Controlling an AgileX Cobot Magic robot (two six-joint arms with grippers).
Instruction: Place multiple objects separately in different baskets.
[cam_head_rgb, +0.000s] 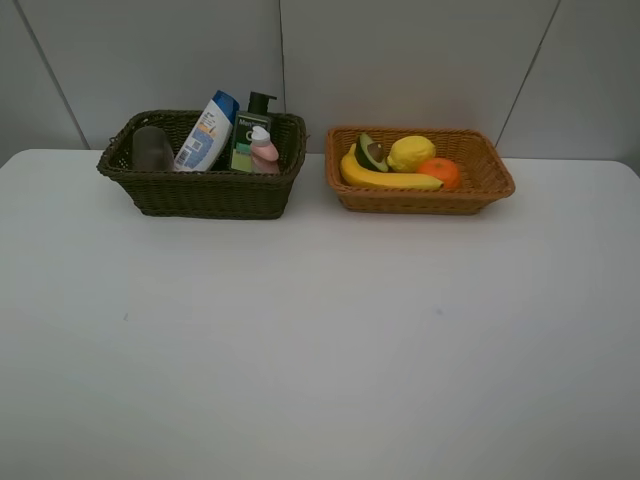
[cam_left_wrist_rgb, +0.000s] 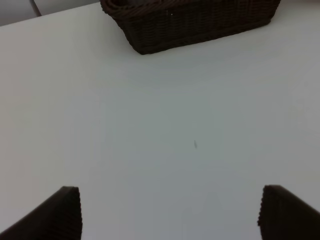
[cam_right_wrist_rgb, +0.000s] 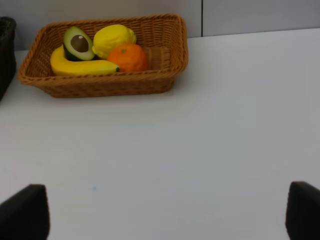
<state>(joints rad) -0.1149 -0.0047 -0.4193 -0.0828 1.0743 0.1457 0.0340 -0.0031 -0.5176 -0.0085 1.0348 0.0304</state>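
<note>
The dark olive-brown basket (cam_head_rgb: 200, 192) at the back left holds a mauve cup (cam_head_rgb: 152, 148), a white blue-capped bottle (cam_head_rgb: 207, 133), a dark green pump bottle (cam_head_rgb: 250, 135) and a small pink bottle (cam_head_rgb: 264, 148). To its right, the orange-tan basket (cam_head_rgb: 480, 190) holds a banana (cam_head_rgb: 385, 178), a halved avocado (cam_head_rgb: 371, 152), a lemon (cam_head_rgb: 411, 152) and an orange (cam_head_rgb: 439, 171). My left gripper (cam_left_wrist_rgb: 170, 212) hangs open and empty over bare table, short of the dark basket (cam_left_wrist_rgb: 200, 25). My right gripper (cam_right_wrist_rgb: 165, 212) is open and empty, facing the tan basket (cam_right_wrist_rgb: 100, 85). Neither arm shows in the high view.
The white table (cam_head_rgb: 320, 340) stretches bare from the baskets to its front edge. A grey panelled wall (cam_head_rgb: 400, 60) stands right behind the baskets. The dark basket's edge (cam_right_wrist_rgb: 5, 55) shows beside the tan one in the right wrist view.
</note>
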